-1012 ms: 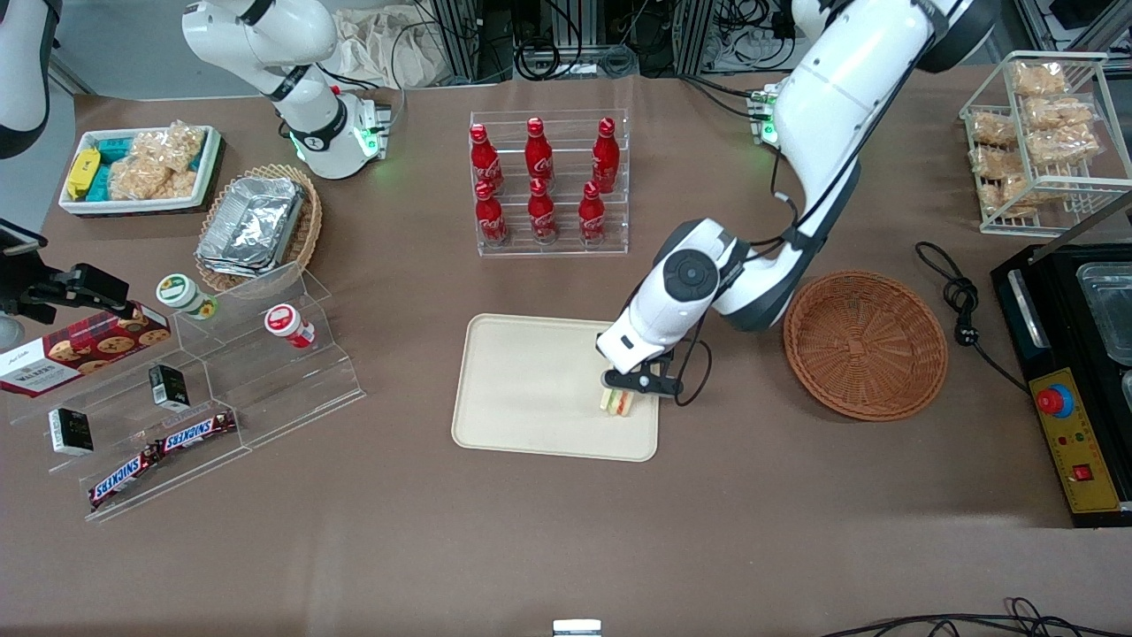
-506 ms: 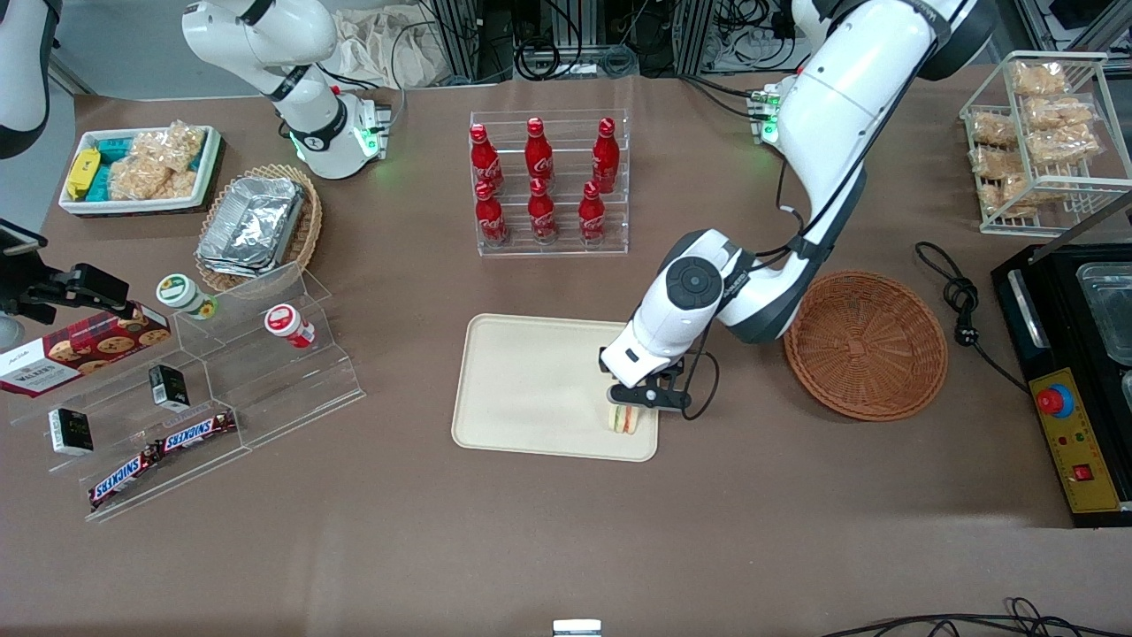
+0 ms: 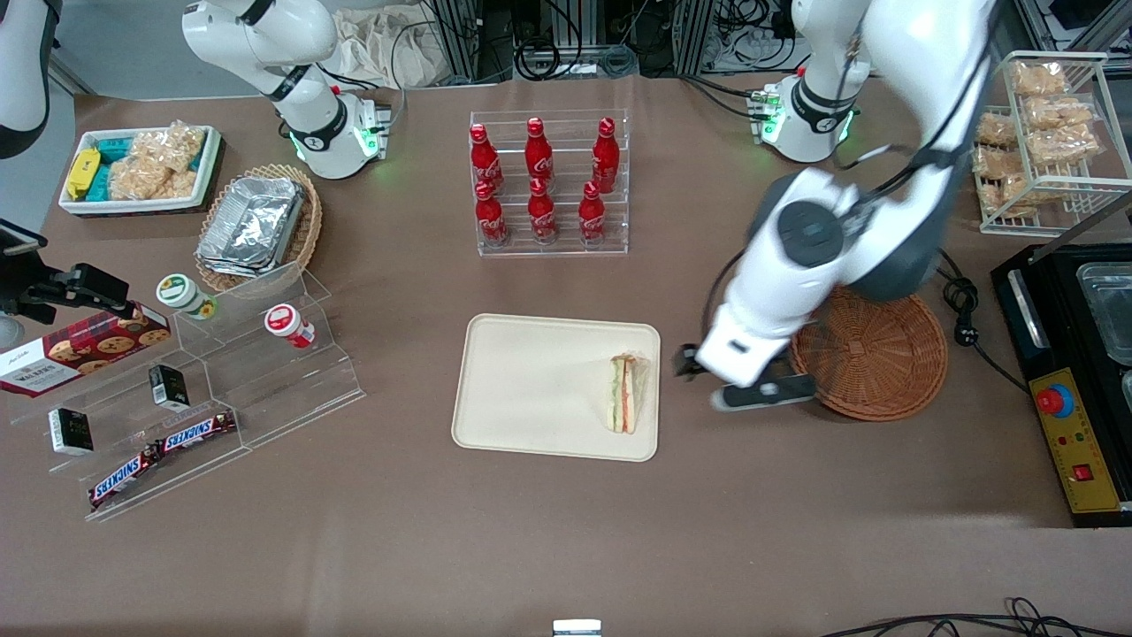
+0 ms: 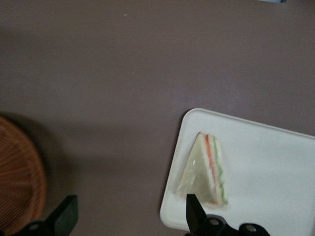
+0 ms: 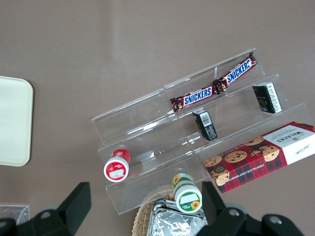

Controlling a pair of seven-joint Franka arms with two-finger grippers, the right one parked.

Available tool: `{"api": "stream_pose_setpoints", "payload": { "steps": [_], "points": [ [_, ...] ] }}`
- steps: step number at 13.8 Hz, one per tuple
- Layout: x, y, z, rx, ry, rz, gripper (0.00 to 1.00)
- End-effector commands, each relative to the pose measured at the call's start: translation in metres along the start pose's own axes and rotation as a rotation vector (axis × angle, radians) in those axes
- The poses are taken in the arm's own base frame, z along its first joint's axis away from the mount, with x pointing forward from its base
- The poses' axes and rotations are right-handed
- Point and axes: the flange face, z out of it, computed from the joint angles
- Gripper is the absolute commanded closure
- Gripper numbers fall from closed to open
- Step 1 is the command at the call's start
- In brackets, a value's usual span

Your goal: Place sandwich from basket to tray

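The sandwich (image 3: 627, 394) lies flat on the cream tray (image 3: 531, 380), close to the tray edge that faces the basket. Its orange, red and green filling shows along one side. My gripper (image 3: 727, 380) hangs open and empty above the bare table between the tray and the reddish-brown wicker basket (image 3: 871, 349), and the arm covers part of the basket's rim. In the left wrist view the sandwich (image 4: 209, 169) rests on the tray (image 4: 266, 157), the basket (image 4: 19, 177) shows at the edge, and the gripper (image 4: 130, 216) has its fingers (image 4: 66, 216) spread wide over the tabletop.
A clear rack of red bottles (image 3: 548, 181) stands farther from the front camera than the tray. A black machine (image 3: 1074, 372) and a cable plug (image 3: 966, 334) sit beside the basket at the working arm's end. A clear stepped shelf (image 3: 203, 389) with snacks stands toward the parked arm's end.
The gripper has let go of the sandwich, opened, risen and swung off the tray toward the basket. The sandwich now lies flat on the tray.
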Motion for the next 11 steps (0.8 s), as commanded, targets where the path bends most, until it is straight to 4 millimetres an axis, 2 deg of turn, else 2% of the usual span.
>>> {"api": "stream_pose_setpoints", "payload": {
  "steps": [1, 4, 5, 7, 8, 9, 10, 11],
  "points": [
    [0.003, -0.054, -0.065, -0.002, -0.059, 0.016, 0.01],
    [0.011, -0.104, -0.121, 0.046, -0.150, -0.027, 0.01],
    [0.005, -0.110, -0.135, 0.066, -0.177, -0.030, 0.01],
    [0.001, -0.145, -0.166, 0.080, -0.181, -0.062, 0.01],
    [-0.007, -0.150, -0.180, 0.078, -0.187, -0.024, 0.01],
    [-0.011, -0.156, -0.187, 0.084, -0.195, -0.023, 0.01],
    [-0.008, -0.168, -0.190, 0.086, -0.191, -0.052, 0.01],
    [-0.006, -0.171, -0.191, 0.085, -0.188, -0.052, 0.01]
  ]
}}
